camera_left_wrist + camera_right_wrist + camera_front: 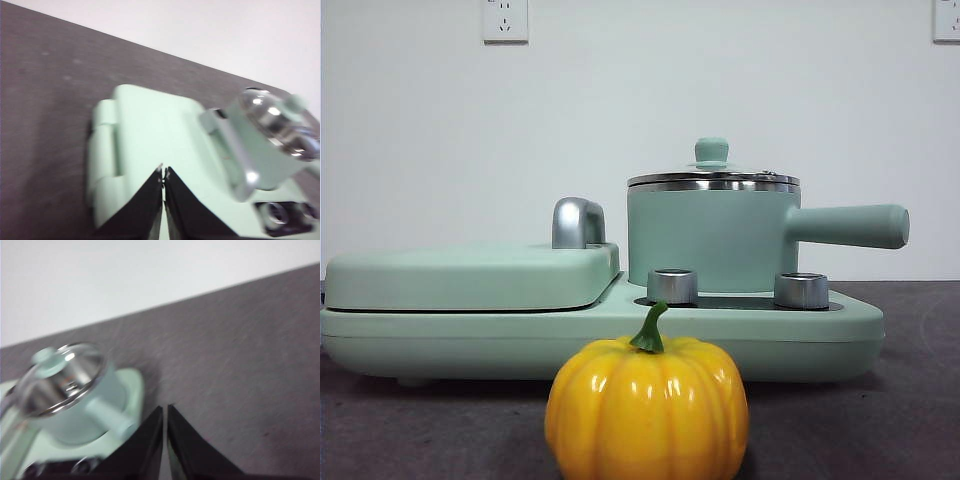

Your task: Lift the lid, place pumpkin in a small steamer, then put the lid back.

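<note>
A plain white wall with two sockets backs a dark grey table [910, 420], on which a mint-green cooker base [620, 335] stretches across the front view. On its left part lies the broad flat cover [470, 275] with a chrome handle [577, 222]. Right of that stands the small steamer [710, 240], its long side handle pointing right, and the lid [712, 178] sits closed on its rim, knob up. Two steel dials [672, 286] stand at its foot. Nearest the camera, in front of the base, the pumpkin [647, 410] rests upright on the table, stem up.

Neither arm shows in the front view. The left gripper [163, 175] hangs above the flat cover, jaws pressed together, with the steamer off to one side. The right gripper [164, 412], jaws likewise closed, hovers over bare table just beside the steamer's handle end. The knob looks roughly as near to either arm, so either would have to open its jaws and descend onto the knob from above.
</note>
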Tool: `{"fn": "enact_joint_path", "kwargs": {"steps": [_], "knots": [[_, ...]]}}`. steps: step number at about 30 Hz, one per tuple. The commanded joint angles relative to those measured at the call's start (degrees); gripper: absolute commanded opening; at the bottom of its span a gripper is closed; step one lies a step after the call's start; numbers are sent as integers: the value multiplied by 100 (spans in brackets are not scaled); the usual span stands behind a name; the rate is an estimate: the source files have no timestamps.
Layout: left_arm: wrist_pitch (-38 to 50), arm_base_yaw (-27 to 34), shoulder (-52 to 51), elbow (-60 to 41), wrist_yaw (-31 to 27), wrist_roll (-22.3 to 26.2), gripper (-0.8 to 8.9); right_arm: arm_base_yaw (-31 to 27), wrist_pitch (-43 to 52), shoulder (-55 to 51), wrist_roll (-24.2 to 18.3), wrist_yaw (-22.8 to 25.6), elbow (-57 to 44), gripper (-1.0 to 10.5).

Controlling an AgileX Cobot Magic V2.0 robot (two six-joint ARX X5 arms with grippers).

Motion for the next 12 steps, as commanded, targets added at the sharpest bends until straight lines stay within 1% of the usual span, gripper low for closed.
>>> {"fn": "enact_joint_path", "kwargs": {"steps": [1,7,9,10,12], "knots": [[-155,-79,581,732,223,48,9,0,-376,389,-295,-420,632,13],[-1117,-243,1788,2214,787,730,9,0,-1040,1244,-1257,-1602,1569,13],[-1403,-321,2085,2614,920,1021,9,0,-1274,1552,-1596,-2098,1810,13],[-1497,-356,2184,2752,970,1130,9,0,-1342,1641,-1696,-2249,1873,13],[-1711,-431,2393,3036,1126,1340,9,0,-1493,1891,-1928,-2704,2013,13]]}}
